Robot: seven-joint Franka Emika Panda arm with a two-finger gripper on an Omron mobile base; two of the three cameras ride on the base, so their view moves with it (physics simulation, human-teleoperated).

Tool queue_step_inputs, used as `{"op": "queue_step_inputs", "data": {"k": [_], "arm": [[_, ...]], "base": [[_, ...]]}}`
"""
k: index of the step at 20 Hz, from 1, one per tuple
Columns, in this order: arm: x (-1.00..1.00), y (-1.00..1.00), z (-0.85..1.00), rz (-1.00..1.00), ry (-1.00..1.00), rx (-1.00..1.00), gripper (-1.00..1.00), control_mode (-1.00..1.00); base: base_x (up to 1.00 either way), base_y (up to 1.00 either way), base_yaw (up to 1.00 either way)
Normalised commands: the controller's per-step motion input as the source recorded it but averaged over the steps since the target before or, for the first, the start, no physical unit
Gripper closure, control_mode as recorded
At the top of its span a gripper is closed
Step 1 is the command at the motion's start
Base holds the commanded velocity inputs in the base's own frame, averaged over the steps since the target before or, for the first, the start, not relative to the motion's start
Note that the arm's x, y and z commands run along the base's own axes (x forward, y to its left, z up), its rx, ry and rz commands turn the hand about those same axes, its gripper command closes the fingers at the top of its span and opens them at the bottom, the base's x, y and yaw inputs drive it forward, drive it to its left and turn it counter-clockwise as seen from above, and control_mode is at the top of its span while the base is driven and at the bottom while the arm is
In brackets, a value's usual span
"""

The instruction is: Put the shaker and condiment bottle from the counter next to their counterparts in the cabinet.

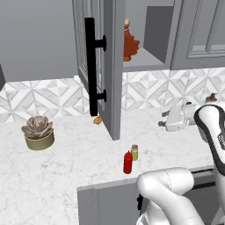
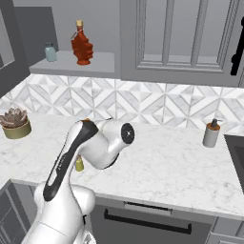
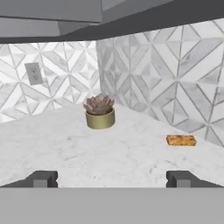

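Neither thing has been picked up yet, so the job looks to be at its start: the red bottle [image 1: 128, 162] and the little yellow shaker [image 1: 134, 152] stand upright and just beside each other near the front edge of the desk [image 1: 66, 176], while the cabinet [image 1: 115, 66] door hangs open with a dark orange-red bottle [image 1: 129, 44] on its shelf. The tool [image 3: 111, 179] has its two tips spread wide apart with nothing between them, and it looks out level across the desk toward a potted succulent [image 3: 99, 111] and a small orange-brown block [image 3: 180, 140]. In the left base view the hand sits off to the right of the two things, and apart from them. The next move probably calls for swinging the tool over one of the pair and lowering it around that one without knocking its neighbour.
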Motion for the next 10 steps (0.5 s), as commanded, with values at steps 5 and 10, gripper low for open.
{"op": "queue_step_inputs", "data": {"k": [5, 10], "arm": [[-0.20, -0.23, -0.32, 0.19, -0.24, 0.41, -1.00, -1.00], [-0.04, 0.00, -0.59, 0.16, 0.18, -0.17, -1.00, -1.00]], "base": [[0.00, 0.00, 0.00], [0.00, 0.00, 0.00]]}}
